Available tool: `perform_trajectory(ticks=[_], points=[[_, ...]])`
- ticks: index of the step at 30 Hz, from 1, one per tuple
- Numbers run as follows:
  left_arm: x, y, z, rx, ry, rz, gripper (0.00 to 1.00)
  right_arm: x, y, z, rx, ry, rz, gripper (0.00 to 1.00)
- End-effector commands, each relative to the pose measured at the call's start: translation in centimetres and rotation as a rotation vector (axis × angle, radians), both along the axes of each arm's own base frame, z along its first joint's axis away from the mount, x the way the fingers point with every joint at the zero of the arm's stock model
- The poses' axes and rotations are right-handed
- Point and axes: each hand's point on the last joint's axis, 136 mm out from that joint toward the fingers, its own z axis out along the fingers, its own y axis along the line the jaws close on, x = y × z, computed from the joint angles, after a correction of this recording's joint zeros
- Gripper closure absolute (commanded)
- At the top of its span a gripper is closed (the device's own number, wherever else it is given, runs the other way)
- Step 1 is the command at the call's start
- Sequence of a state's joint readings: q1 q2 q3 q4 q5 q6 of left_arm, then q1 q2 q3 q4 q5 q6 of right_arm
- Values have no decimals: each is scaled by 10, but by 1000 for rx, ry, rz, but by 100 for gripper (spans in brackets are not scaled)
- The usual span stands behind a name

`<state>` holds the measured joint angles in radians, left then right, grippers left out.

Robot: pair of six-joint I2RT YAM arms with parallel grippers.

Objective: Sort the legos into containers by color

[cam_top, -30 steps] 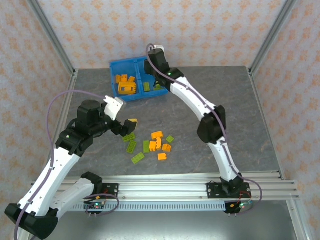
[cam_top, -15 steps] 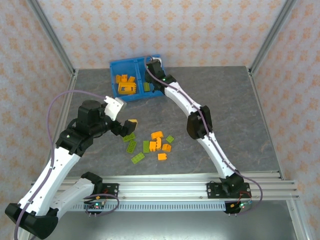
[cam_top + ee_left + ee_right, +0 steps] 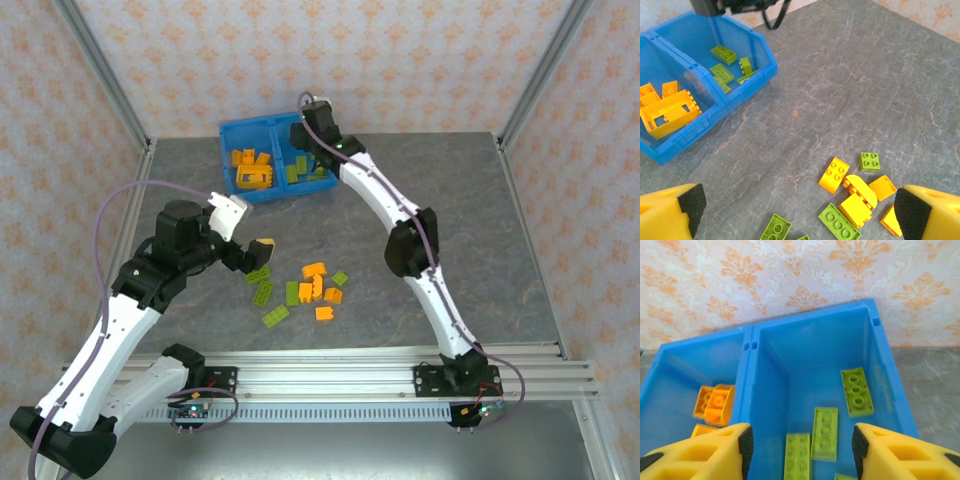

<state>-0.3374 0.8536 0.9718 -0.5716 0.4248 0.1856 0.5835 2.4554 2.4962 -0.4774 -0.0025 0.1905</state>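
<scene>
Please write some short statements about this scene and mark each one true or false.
1. The green bricks in the blue bin lie in one compartment, the orange bricks in the other. True.
2. The right pincer grips an orange brick. False: it is open and empty, above the green compartment.
3. Every brick is already in the bin. False: loose bricks of both colors lie on the table.
4. The left pincer is open. True.
5. The large orange piece lies on the table. False: it is in the bin, beside orange bricks.
</scene>
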Motion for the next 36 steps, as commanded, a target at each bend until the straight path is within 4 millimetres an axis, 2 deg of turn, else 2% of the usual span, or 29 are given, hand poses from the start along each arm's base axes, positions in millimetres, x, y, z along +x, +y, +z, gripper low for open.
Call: perform_trajectory(ticks=[1,3,6,11,14,19,23,27,31,36], points=[[5,7,-1,30,-9,24,0,-45,-20,79,70,-58,51,41],[6,7,-2,32,-6,26,0,-74,-32,80,82,-40,76,38],[7,6,-5,31,1,31,0,-122,-59,65,95,41,64,36],[11,6,-10,38,23,34,0,-210,-105,1,124,261,-60,36],[14,3,-15,33,35,28,0,-252,-115,-30,90,361,-50,36],[16,-5,-22,19,77,1,0,-302,-116,-74,-100,468,86,34],[17,-3,-25,43,91,8,0,-323,-100,-103,-193,552,228,24],[16,-1,-25,48,78,15,0,-324,-89,-127,-279,589,322,10],[17,0,-26,54,83,18,0,-323,-85,-157,-374,663,368,9],[17,0,-26,56,84,20,0,-324,-82,-177,-412,707,387,14]])
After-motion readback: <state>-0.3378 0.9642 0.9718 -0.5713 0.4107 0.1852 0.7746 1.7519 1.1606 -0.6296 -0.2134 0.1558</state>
